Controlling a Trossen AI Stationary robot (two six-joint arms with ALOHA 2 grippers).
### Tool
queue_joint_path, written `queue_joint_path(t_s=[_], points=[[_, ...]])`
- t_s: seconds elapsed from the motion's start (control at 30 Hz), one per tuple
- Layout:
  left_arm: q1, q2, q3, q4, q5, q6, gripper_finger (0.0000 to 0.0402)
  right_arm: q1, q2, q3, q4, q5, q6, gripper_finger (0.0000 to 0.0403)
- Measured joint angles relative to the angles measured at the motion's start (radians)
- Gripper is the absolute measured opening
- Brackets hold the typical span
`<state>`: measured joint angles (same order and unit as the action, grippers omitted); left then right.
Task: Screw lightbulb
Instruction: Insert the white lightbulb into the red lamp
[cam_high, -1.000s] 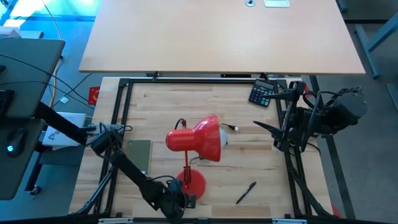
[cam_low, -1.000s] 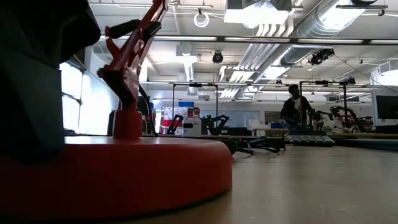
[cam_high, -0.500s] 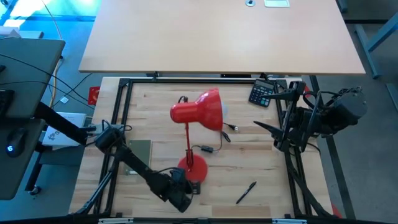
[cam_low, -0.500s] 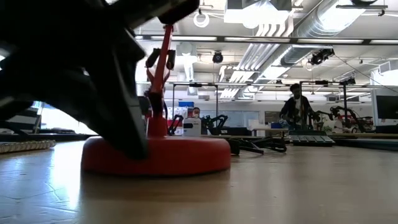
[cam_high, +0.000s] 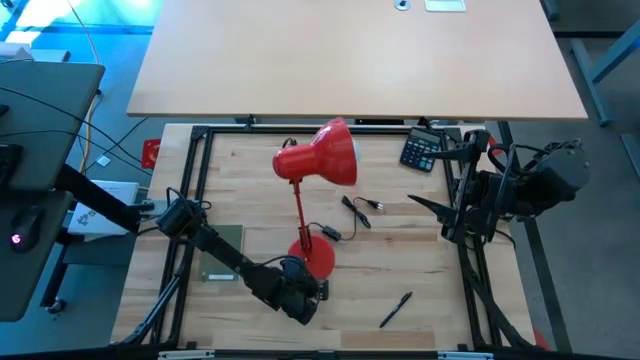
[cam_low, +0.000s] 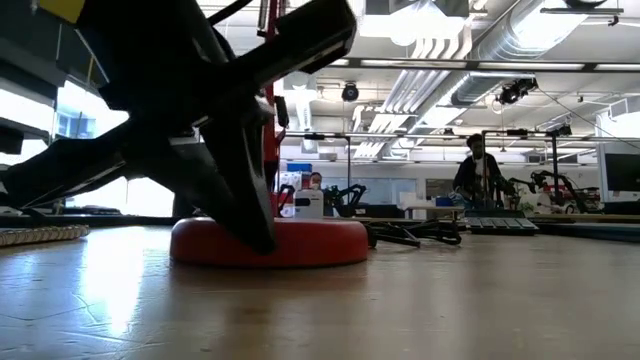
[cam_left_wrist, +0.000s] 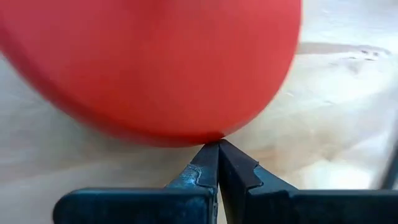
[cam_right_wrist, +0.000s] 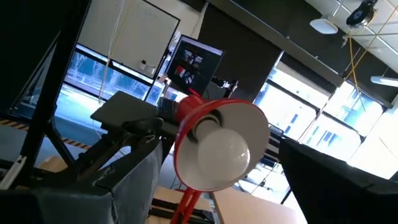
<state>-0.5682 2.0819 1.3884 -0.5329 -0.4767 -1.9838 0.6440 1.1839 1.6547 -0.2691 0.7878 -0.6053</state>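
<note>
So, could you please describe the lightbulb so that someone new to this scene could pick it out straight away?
Start at the red desk lamp standing mid-table, its base by the shut left gripper. Follow its stem up to the red shade. The lightbulb sits inside that shade's mouth: a smooth white globe within the red cone.

The red desk lamp (cam_high: 318, 160) stands upright — shade at twelve o'clock, base at six, the left gripper (cam_high: 308, 294) just beside it — calculator (cam_high: 421, 152) at two.

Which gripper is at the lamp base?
The left gripper, shut, its fingertips against the red lamp base. The right gripper waits open at the table's right edge, touching nothing.
</note>
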Motion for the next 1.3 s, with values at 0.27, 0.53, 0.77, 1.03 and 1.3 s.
queue_joint_path(t_s=[0.27, 0.53, 0.77, 1.03, 1.3], points=[[-0.001, 0.000, 0.000, -0.101, -0.004, -0.072, 0.0000, 0.000, 0.000, 0.000, -0.003, 0.000, 0.050, 0.0317], [0.035, 0.000, 0.000, -0.145, -0.004, -0.038, 0.0000, 0.000, 0.000, 0.000, -0.028, 0.000, 0.085, 0.0317], [0.044, -0.041, -0.001, -0.133, 0.025, 0.066, 0.0000, -0.027, -0.001, 0.000, -0.097, -0.004, 0.108, 0.0317], [-0.073, -0.145, 0.000, -0.126, 0.046, 0.077, 0.0000, -0.220, -0.022, 0.000, -0.272, -0.227, 0.200, 0.0317], [-0.169, -0.363, 0.000, -0.172, -0.124, 0.112, 0.0000, -0.481, -0.004, 0.000, -0.249, -0.376, 0.201, 0.0317]])
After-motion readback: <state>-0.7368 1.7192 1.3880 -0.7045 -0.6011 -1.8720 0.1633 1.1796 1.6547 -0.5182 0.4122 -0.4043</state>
